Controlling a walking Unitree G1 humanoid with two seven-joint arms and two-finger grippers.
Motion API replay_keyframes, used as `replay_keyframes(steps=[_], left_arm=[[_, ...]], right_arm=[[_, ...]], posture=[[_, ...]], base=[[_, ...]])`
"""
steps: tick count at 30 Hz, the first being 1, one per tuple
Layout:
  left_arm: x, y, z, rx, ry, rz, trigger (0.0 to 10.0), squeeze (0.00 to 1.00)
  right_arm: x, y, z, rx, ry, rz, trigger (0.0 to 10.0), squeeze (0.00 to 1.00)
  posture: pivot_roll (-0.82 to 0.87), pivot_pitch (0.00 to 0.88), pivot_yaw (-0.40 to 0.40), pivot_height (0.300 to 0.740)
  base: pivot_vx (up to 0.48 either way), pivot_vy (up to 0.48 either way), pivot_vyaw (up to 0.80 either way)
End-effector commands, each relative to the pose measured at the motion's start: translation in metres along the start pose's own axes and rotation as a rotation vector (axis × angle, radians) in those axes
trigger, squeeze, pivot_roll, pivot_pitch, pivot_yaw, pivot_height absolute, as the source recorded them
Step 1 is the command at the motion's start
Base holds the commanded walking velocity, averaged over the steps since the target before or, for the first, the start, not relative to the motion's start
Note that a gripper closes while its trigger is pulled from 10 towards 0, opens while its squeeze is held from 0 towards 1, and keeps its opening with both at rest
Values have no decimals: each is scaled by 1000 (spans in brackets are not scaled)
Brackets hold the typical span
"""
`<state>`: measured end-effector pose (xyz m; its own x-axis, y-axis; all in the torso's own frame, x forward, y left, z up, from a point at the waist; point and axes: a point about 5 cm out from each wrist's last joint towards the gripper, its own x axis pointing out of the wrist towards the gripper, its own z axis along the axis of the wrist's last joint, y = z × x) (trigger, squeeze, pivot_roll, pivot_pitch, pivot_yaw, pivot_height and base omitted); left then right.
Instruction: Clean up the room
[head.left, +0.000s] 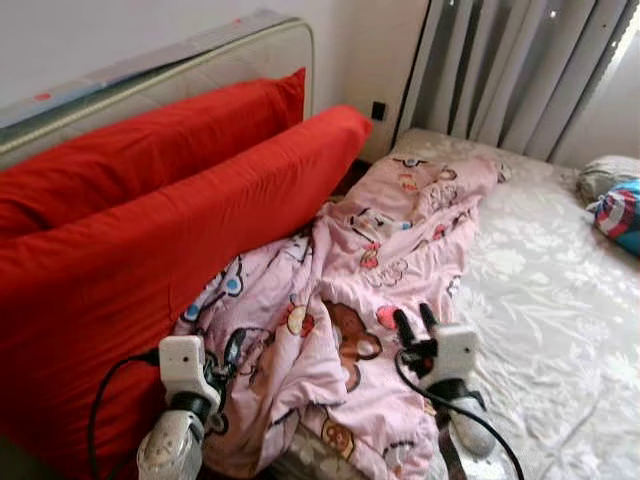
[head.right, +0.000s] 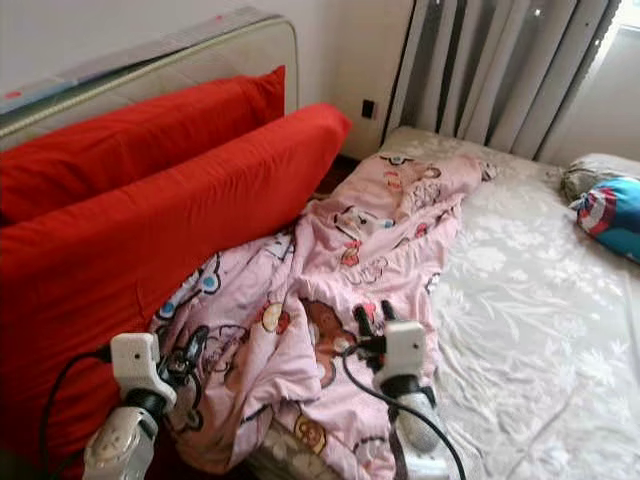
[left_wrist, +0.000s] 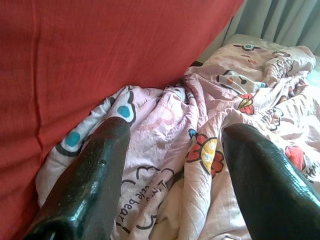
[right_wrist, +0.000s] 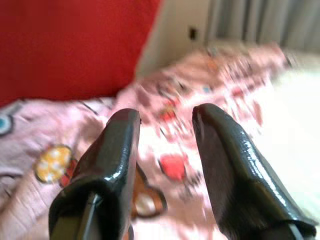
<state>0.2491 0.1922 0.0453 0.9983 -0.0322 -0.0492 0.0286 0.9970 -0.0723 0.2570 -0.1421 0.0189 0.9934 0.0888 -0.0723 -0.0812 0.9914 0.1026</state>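
Note:
A crumpled pink cartoon-print blanket (head.left: 370, 260) lies in a long strip along the left side of the bed, running from the front edge toward the curtains. My left gripper (head.left: 235, 352) hovers open low over the blanket's front left corner, beside the red cushion; in its wrist view its fingers (left_wrist: 95, 175) straddle the pink blanket (left_wrist: 200, 145). My right gripper (head.left: 416, 322) stands open just above the blanket's middle front, with nothing between its fingers (right_wrist: 220, 165).
Two big red cushions (head.left: 150, 230) lean against a mattress (head.left: 200, 60) stood up at the left. The bed's white floral sheet (head.left: 540, 300) stretches right. Pillows (head.left: 615, 200) sit at the far right, and grey curtains (head.left: 510, 70) hang behind.

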Motion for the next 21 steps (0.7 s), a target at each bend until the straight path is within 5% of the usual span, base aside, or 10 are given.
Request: replay_keyframes(steps=[1, 21], left_arm=[[1, 1, 0, 10, 12, -2, 10000, 0], [6, 2, 5, 10, 14, 15, 10000, 0]], right_arm=[[2, 6, -2, 26, 12, -11, 10000, 0], [9, 7, 0, 16, 69, -10, 10000, 0]], posture=[[-33, 0, -28, 740], [-20, 31, -38, 720]], base=[[0, 0, 0], [0, 0, 0]])
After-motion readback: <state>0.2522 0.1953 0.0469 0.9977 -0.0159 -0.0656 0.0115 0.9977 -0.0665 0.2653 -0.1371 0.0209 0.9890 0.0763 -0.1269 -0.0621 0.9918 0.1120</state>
